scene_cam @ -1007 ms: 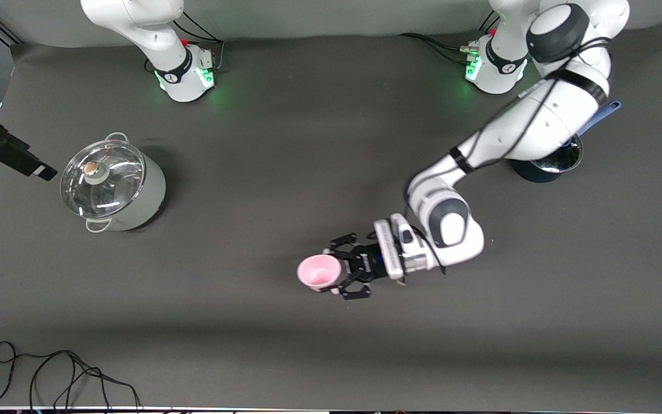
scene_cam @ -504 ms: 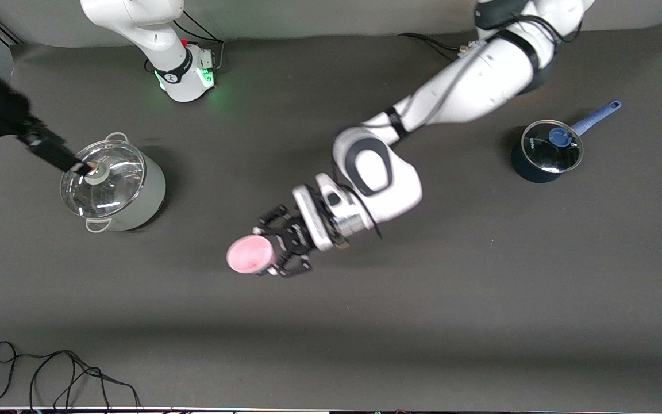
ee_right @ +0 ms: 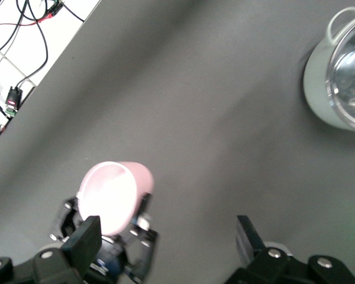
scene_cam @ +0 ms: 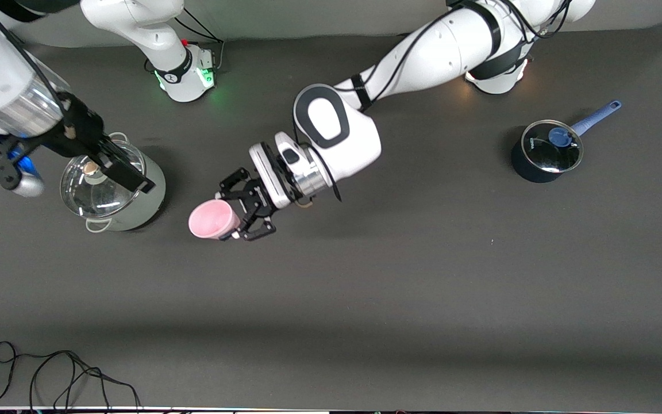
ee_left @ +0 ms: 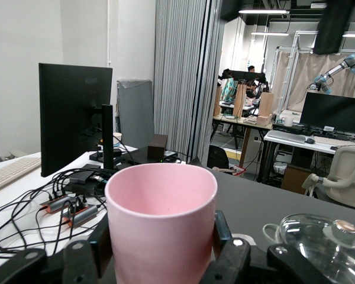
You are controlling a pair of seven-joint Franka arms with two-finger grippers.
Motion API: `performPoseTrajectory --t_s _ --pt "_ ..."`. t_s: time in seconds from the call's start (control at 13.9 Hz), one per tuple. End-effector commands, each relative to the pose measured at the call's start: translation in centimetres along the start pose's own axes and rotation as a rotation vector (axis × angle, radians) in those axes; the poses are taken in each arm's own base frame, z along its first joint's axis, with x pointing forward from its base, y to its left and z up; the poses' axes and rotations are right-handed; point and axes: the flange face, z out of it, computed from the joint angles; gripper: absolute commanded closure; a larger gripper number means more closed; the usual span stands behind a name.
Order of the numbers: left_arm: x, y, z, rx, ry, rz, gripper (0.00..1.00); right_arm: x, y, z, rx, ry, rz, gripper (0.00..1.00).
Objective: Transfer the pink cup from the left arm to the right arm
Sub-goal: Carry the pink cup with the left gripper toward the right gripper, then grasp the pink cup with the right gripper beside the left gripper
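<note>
Clamped around the pink cup [scene_cam: 212, 220] [ee_left: 161, 228] [ee_right: 114, 195], the left gripper [scene_cam: 243, 205] holds it above the table [scene_cam: 365, 287] beside the lidded grey pot [scene_cam: 114, 185], while the right gripper [scene_cam: 121, 169] [ee_right: 168, 251], fingers spread apart, hovers over that pot.

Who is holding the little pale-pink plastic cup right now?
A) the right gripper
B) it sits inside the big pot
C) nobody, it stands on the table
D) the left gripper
D: the left gripper is shut on the little pale-pink plastic cup, with its fingers either side of it, while the open right gripper is over the big lidded pale-green pot.
</note>
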Motion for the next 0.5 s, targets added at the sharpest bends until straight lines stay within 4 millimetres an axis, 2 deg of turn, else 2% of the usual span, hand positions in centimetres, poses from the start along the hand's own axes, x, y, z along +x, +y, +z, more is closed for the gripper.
performPoseTrajectory --t_s 0.0,0.29,0.43 --pt "1.7 1.4 -0.3 0.031 0.006 -0.025 1.00 -0.7 -1.5 -0.9 0.040 0.010 0.075 0.00" --pt "2.2 1.5 -0.5 0.037 0.010 -0.022 1.00 -2.3 -2.0 -0.6 0.032 0.006 0.056 0.00" --pt "2.3 1.5 -0.5 0.037 0.011 -0.022 1.00 -4.7 -2.7 0.0 0.007 -0.002 0.017 0.00"
